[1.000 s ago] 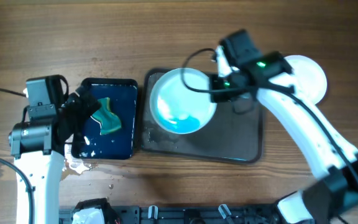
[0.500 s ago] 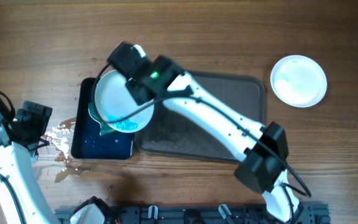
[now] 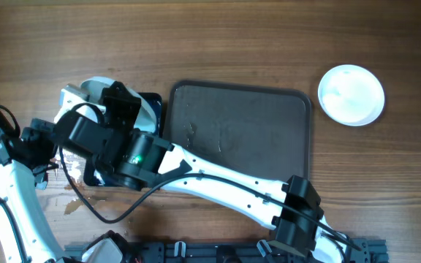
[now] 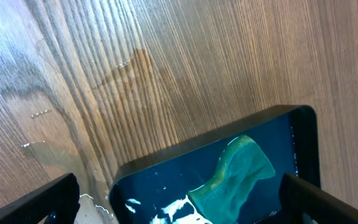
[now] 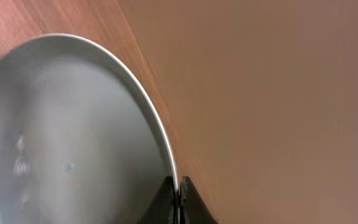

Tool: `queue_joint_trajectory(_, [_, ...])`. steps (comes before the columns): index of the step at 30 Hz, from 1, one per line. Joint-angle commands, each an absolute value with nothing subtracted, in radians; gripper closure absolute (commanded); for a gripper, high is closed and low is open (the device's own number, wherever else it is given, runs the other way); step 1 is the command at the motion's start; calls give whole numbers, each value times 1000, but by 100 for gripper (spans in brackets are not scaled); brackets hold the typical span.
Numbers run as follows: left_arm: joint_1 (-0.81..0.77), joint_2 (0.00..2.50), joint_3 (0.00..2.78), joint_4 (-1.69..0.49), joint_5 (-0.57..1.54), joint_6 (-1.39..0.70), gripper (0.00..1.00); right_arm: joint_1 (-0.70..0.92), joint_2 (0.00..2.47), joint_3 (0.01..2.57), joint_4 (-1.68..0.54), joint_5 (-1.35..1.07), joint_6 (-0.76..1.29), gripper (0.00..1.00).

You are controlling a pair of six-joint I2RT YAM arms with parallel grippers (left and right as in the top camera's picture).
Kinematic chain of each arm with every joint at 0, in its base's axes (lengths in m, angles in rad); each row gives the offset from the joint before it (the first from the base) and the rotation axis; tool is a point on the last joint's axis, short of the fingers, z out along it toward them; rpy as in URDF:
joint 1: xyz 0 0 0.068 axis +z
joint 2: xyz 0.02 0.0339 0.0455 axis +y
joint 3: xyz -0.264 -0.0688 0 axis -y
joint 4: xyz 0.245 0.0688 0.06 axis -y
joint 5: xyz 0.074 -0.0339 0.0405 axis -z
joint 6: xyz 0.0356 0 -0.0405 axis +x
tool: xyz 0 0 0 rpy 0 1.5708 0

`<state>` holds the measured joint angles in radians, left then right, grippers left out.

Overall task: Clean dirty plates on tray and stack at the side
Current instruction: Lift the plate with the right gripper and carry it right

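My right gripper (image 3: 114,104) is shut on the rim of a white plate (image 3: 92,88) and holds it tilted above the back end of the small black tray (image 3: 154,98). In the right wrist view the jaws (image 5: 178,190) pinch the plate (image 5: 73,143) at its edge. The dark grey tray (image 3: 240,131) holds no plates. Another white plate (image 3: 351,95) lies on the table at the far right. My left gripper (image 3: 44,150) is open and empty, just left of the black tray (image 4: 166,180). The green-yellow sponge (image 4: 238,177) lies in that tray.
Water is spilled on the wood (image 3: 71,197) in front of and left of the black tray, and it shows in the left wrist view (image 4: 48,143). The right arm (image 3: 218,183) stretches across the front of the table. A dark rail (image 3: 218,252) runs along the front edge.
My right arm has swung further left with the plate, which now sits tilted over the black tray's back end. The left arm has moved left too.
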<state>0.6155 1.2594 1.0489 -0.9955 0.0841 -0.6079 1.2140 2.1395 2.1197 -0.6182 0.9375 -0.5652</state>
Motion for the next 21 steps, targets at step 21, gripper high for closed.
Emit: queue_joint_trajectory(21, [621, 1261, 1049, -1009, 131, -617, 0, 945, 2151, 2138, -912, 234, 203, 95])
